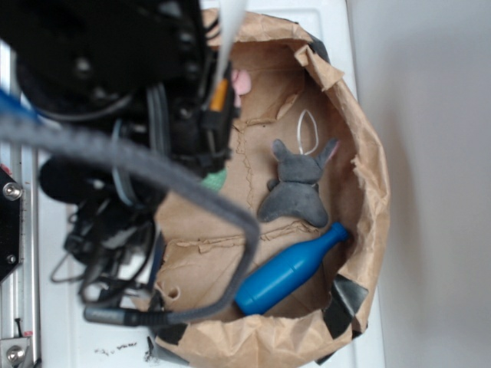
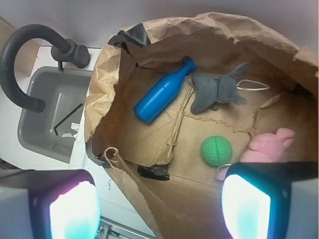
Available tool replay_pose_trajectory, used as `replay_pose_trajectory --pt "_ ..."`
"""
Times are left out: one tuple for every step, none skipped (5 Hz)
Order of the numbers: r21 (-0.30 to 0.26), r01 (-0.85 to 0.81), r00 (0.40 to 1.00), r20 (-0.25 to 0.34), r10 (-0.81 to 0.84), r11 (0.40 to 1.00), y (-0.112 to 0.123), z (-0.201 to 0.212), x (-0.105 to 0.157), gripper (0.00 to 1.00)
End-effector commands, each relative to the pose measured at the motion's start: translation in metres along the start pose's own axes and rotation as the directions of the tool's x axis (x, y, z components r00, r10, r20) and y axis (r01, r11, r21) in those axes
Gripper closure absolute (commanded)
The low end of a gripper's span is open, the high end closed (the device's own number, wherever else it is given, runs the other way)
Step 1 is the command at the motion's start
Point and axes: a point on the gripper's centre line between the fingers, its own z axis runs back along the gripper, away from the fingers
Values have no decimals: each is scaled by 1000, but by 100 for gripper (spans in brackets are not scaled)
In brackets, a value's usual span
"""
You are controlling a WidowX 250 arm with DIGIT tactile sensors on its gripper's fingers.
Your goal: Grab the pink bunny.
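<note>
Wrist view, left to right. Grey toy sink (image 2: 55,107) with a dark curved faucet (image 2: 30,59) sits outside the brown paper bag (image 2: 107,74), on the white tabletop (image 2: 87,164). A thin black bent tool (image 2: 67,118) lies in the basin.

Inside the bag: blue bottle (image 2: 162,92) lying tilted, cap toward the grey plush animal (image 2: 215,90), nearly touching it. White loop string (image 2: 252,85) at the grey plush's far side. Green ball (image 2: 217,151) on the bag floor, nearer the camera. The pink bunny (image 2: 269,147) lies just right of the ball, against the bag's right wall, partly hidden behind the right finger.

Gripper (image 2: 159,209) fingers (image 2: 246,206) stand wide apart, holding nothing, above the bag floor; bunny sits just beyond the right one.

Exterior view: arm and cables cover the bag's left side; only a sliver of pink shows at the bag's upper edge.
</note>
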Motion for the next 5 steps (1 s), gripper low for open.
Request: replay_pose_trajectory --pt "132 4 1000 2 -5 991 16 -29 5 0" --pt "216 7 1000 -3 -7 976 34 -56 0 0" --pt "260 59 998 6 -62 964 44 -78 -9 0" --pt "275 121 992 11 -129 954 49 -95 -24 0" --pt "232 157 987 9 -163 960 63 -106 -34 0"
